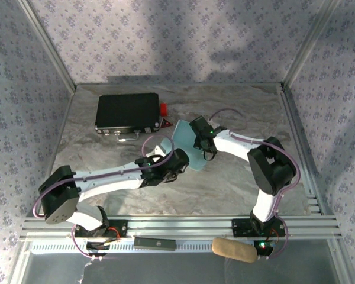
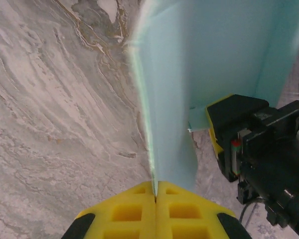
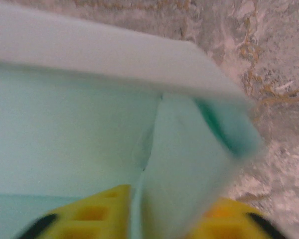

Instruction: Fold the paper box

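The paper box is a pale light-blue card sheet, partly raised, in the middle of the table between my two grippers. My left gripper has its yellow fingers pressed together on the edge of an upright flap of the paper box. In the top view that left gripper is at the sheet's near left side. My right gripper has its yellow fingers apart, and a folded flap of the paper box lies loosely between them. From above, the right gripper is at the sheet's right edge.
A black case with red parts lies at the back left of the marble table. Aluminium rails run along the near edge, with a beige roll below them. Patterned walls close in the table's sides and back.
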